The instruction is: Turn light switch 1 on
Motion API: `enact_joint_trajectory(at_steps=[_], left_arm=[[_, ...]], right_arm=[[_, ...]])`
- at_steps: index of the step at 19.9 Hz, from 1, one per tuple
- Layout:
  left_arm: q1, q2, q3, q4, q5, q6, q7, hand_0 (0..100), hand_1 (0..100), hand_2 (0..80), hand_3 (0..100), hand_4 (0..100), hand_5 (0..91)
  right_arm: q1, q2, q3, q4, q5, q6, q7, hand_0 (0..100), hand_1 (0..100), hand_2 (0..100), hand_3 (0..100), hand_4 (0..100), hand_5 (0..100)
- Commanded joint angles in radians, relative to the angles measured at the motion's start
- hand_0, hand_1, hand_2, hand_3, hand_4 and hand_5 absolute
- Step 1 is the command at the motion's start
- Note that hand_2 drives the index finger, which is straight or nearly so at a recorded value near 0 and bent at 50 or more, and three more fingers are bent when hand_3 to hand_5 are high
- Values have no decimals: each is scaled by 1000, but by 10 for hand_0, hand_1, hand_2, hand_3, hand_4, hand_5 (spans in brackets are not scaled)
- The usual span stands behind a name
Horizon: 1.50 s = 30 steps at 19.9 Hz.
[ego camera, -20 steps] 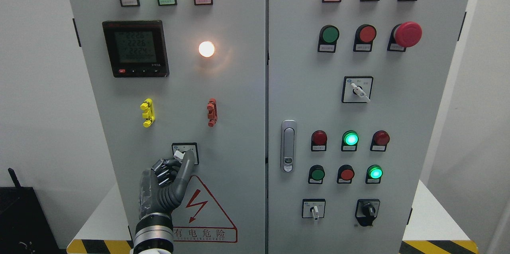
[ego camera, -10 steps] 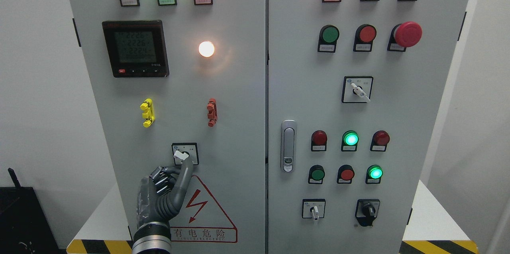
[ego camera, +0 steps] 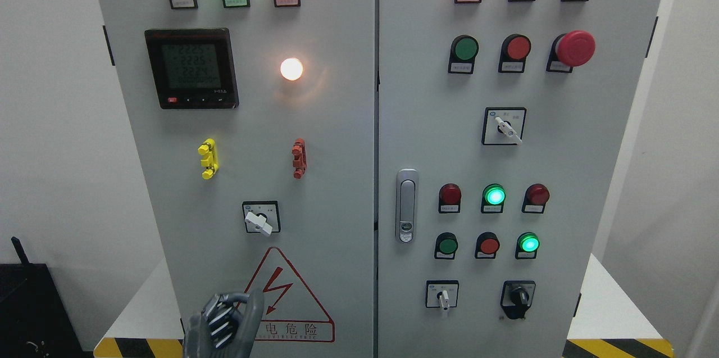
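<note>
A rotary switch point(ego camera: 259, 218) with a white lever sits in a black-framed plate on the left cabinet door, its lever pointing down to the right. Above it a round white lamp point(ego camera: 291, 69) glows. My left hand point(ego camera: 226, 321) is low at the bottom edge, well below the switch and apart from it, over the corner of the red warning triangle point(ego camera: 286, 299). Its grey fingers are curled and hold nothing. No right hand shows.
The left door carries a meter display point(ego camera: 191, 68), lit yellow, green and red lamps on top, and yellow point(ego camera: 208, 158) and red point(ego camera: 299, 158) clips. The right door has a handle point(ego camera: 406, 205), pushbuttons, a red mushroom button point(ego camera: 575, 48) and more rotary switches.
My left hand has let go of the switch lever and dropped down to the bottom edge. The lever now points down-right.
</note>
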Motion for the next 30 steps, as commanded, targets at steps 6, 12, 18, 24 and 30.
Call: enact_joint_trajectory(at_steps=[6, 12, 18, 24, 30], left_arm=[[443, 180, 50, 403, 41, -322, -45, 142, 360, 278, 476, 574, 229], [360, 165, 44, 1096, 61, -420, -120, 146, 339, 103, 174, 306, 0], [18, 160, 48, 1926, 67, -414, -316, 193, 279, 0, 0, 45, 0], [-20, 142, 42, 2069, 61, -353, -312, 204, 185, 0, 0, 0, 0], [-20, 133, 47, 2118, 58, -316, -308, 209, 143, 0, 0, 0, 0]], right_arm=[[0, 0, 0, 0, 0, 0, -1, 307, 0, 0, 0, 0, 0], [0, 0, 0, 0, 0, 0, -1, 307, 0, 0, 0, 0, 0], [0, 0, 0, 0, 0, 0, -1, 308, 0, 0, 0, 0, 0], [0, 0, 0, 0, 0, 0, -1, 307, 0, 0, 0, 0, 0], [0, 0, 0, 0, 0, 0, -1, 307, 0, 0, 0, 0, 0]])
